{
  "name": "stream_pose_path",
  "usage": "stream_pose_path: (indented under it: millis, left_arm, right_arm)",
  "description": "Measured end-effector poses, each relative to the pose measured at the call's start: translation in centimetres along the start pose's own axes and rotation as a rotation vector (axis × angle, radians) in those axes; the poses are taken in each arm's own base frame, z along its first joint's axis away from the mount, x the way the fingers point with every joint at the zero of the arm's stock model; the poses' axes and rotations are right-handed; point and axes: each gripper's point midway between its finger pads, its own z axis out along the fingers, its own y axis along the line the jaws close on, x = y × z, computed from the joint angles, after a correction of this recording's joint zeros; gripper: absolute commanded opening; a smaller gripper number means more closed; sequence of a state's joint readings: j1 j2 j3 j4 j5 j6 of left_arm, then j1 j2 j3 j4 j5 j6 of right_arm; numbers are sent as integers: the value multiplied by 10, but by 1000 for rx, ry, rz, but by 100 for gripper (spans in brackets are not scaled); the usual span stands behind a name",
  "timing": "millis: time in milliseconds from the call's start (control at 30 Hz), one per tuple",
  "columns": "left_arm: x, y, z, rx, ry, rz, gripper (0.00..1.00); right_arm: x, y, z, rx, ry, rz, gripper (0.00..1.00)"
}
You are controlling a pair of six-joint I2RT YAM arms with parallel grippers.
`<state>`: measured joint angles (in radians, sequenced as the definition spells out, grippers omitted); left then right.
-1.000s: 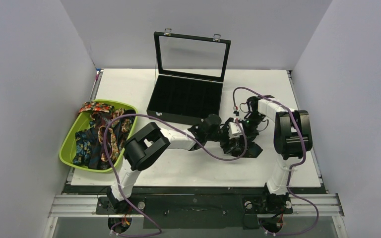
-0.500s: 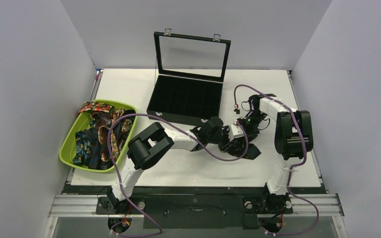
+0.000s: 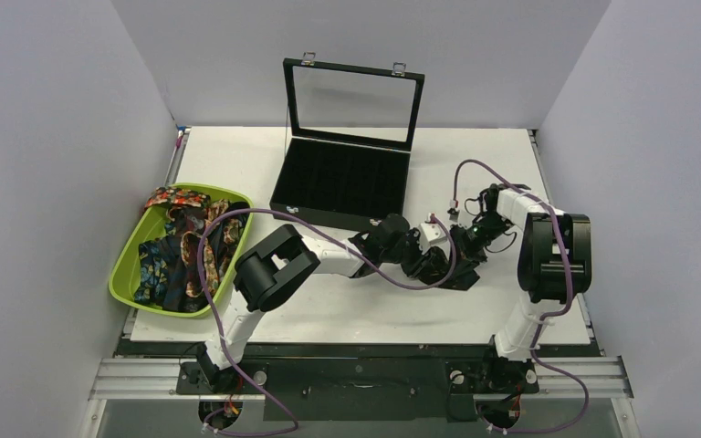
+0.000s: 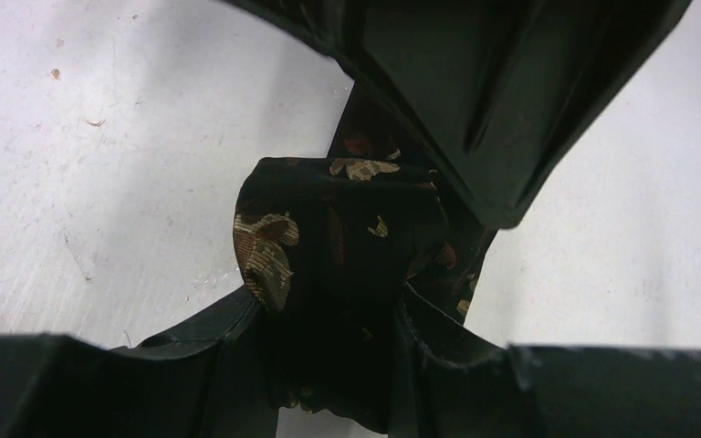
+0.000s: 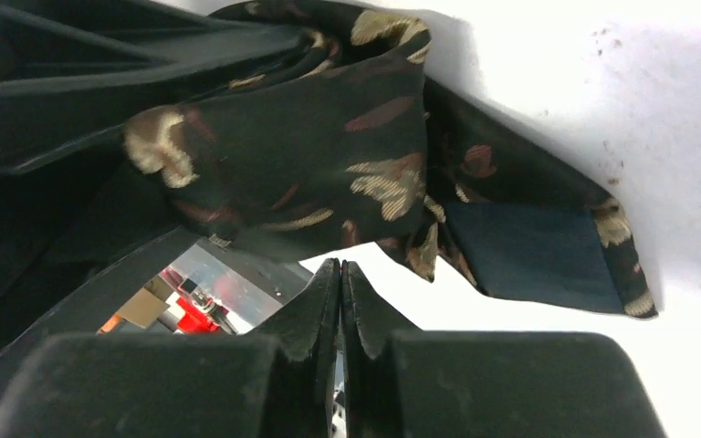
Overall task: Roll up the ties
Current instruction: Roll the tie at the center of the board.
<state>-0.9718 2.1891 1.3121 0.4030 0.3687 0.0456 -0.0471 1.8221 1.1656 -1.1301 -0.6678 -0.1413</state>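
Observation:
A dark tie with tan-gold florals [image 4: 329,228] sits bunched and partly rolled on the white table, mid-right in the top view [image 3: 438,266]. My left gripper [image 4: 329,338] is shut on it, fabric filling the space between the jaws. My right gripper [image 5: 340,274] is shut and empty, its tips just in front of the tie [image 5: 329,155], whose flat end [image 5: 529,251] lies on the table. In the top view both grippers meet over the tie, left gripper [image 3: 417,260], right gripper [image 3: 461,251]. Several other patterned ties [image 3: 183,251] lie in a green bin.
The green bin [image 3: 128,265] stands at the table's left edge. An open black compartment case [image 3: 342,182] with a raised glass lid stands at the back centre. Purple cables [image 3: 237,214] loop over both arms.
The right arm has shifted to the right and its gripper is still close to the tie. The left gripper stays on the tie, nearly still.

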Motion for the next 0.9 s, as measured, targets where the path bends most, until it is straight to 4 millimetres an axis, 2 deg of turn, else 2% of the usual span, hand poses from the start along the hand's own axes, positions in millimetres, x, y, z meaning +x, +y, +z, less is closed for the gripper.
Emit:
stream_pose_path:
  millis: [133,300,667,900]
  left_arm:
    - [0,4,-1,-11,0,-22,5]
    - [0,7,-2,-21,-1,-49,5]
    - [-1,6,-9,46,-73,-105,13]
    - [-27,3,-16,138,-178,-105,14]
  right_arm:
    - [2,-7,14,7,29,32,0]
    - [-7,-24,27,52,32,70,0]
    - [-10,-27,28,64,34,193,0]
    - [-11,-26,29,56,36,225,0]
